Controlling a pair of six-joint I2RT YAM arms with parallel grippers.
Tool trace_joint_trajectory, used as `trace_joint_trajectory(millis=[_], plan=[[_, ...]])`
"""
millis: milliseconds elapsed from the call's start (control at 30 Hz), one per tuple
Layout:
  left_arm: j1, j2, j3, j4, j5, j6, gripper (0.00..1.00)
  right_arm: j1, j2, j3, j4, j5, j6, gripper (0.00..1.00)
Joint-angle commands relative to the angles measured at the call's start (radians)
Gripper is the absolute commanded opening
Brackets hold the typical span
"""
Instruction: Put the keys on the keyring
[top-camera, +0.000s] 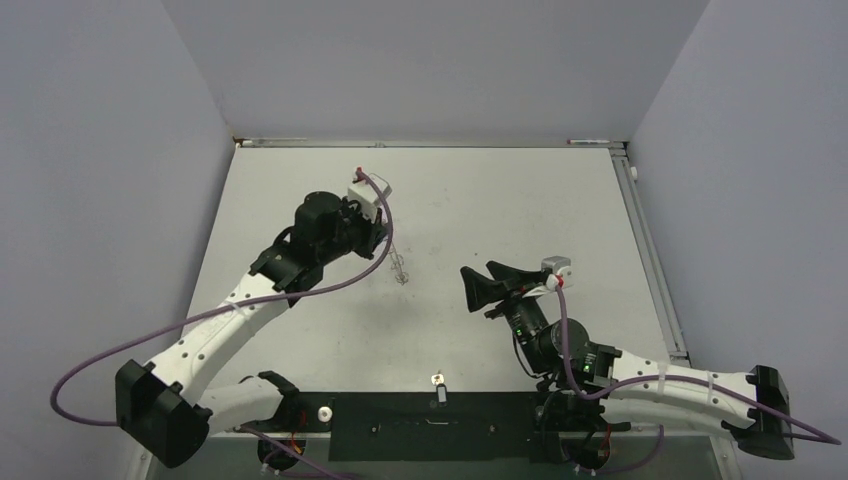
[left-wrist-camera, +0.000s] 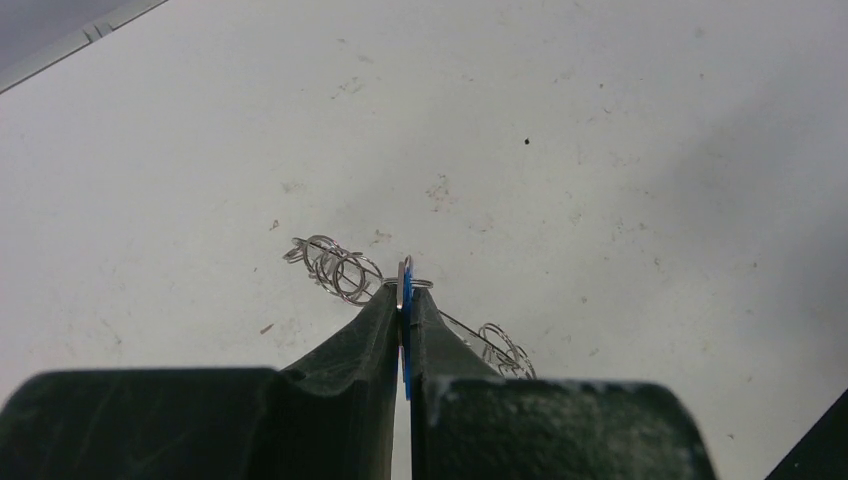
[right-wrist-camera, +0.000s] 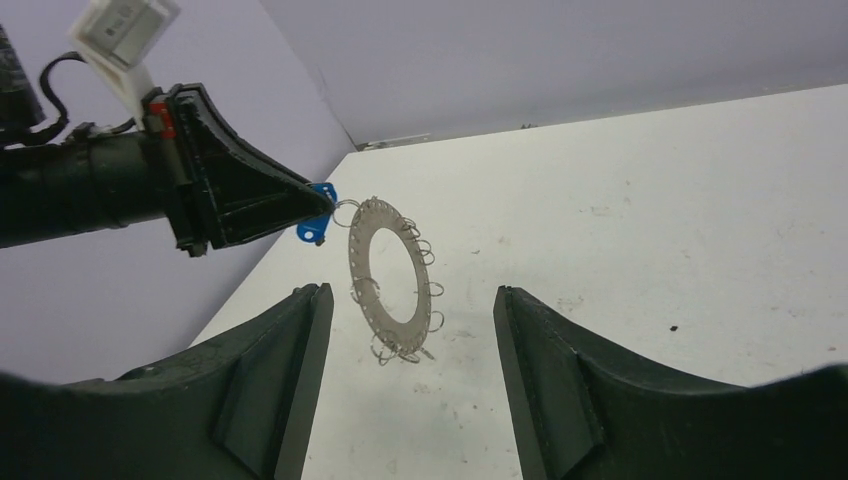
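Left gripper pinches blue key, keyring dangling; right gripper spread, seemingly clear around it

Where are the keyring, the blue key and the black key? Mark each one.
keyring (right-wrist-camera: 360, 268): right wrist view, left side of its flat band.
blue key (right-wrist-camera: 312, 231): right wrist view, lower part of its blue head.
black key (top-camera: 439, 387): top external view, middle of the key.

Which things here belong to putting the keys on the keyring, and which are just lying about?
Part of the job: blue key, pinched in the left tool; keyring hanging from it; black key near the front edge; open right tool.
Lying about: purple cables; black strip along the front edge.
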Motion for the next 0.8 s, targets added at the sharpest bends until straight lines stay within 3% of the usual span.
trace_joint_trajectory(millis=[0, 133, 300, 433, 533, 633, 767], plan=[[0.002, 0.117, 0.111, 0.084, -0.045, 0.001, 0.00, -0.007, -0.059, -0.009, -0.063, 0.052, 0.037, 0.61], [0.006, 0.283, 0.230, 0.106, -0.072, 0.003, 0.00, -0.011, -0.084, -0.009, -0.084, 0.074, 0.038, 0.61], [0.010, 0.507, 0.509, 0.062, -0.042, 0.024, 0.00, -0.016, -0.116, 0.034, -0.183, 0.072, 0.041, 0.61], [0.009, 0.597, 0.671, 0.047, -0.046, 0.072, 0.01, -0.016, -0.154, 0.066, -0.255, 0.062, 0.058, 0.60], [0.010, 0.588, 0.651, 0.039, -0.051, 0.096, 0.02, -0.017, -0.184, 0.066, -0.292, 0.052, 0.073, 0.59], [0.011, 0.536, 0.490, 0.078, -0.068, 0.121, 0.09, -0.016, -0.208, 0.050, -0.315, 0.065, 0.087, 0.59], [0.011, 0.539, 0.296, 0.026, -0.085, 0.183, 0.36, -0.018, -0.219, 0.030, -0.318, 0.071, 0.095, 0.59]])
